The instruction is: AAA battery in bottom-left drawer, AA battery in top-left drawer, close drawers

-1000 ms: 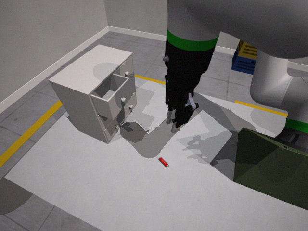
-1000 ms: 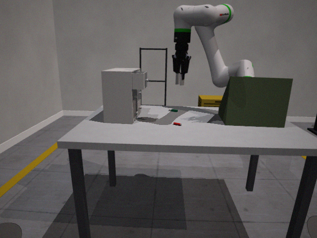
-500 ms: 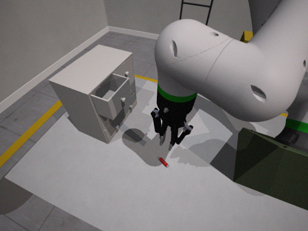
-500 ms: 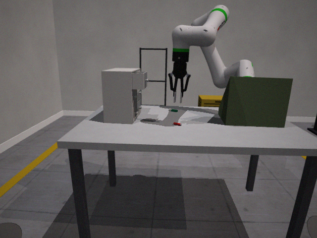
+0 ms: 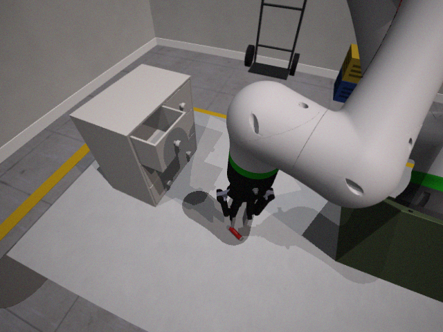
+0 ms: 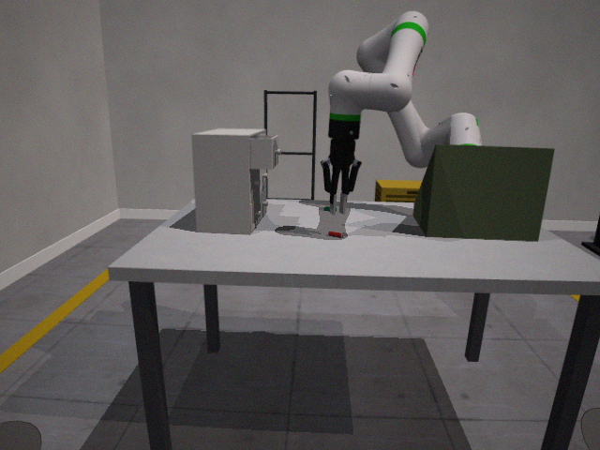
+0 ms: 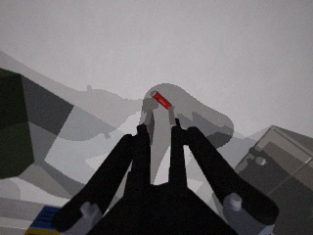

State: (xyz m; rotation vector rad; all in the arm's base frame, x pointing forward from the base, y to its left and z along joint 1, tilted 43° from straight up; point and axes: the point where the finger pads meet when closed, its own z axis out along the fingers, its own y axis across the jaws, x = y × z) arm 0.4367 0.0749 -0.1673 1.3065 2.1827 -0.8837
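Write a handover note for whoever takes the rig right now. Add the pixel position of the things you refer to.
Gripper (image 5: pixel 240 222) (image 6: pixel 337 212) (image 7: pixel 160 115): fingers a little apart, nothing held, above the red battery (image 5: pixel 235 233) (image 6: pixel 335 234) (image 7: pixel 161 100).
Batteries: red and green (image 6: pixel 326 209) both on the table; can't tell which is AA.
Done: top-left drawer (image 5: pixel 147 153) (image 6: pixel 262 152) stands open, neither battery stowed.
Left: confirm sizes; AA into the top-left drawer, AAA into the bottom-left drawer (image 5: pixel 161 189), which looks shut; push all drawers in.
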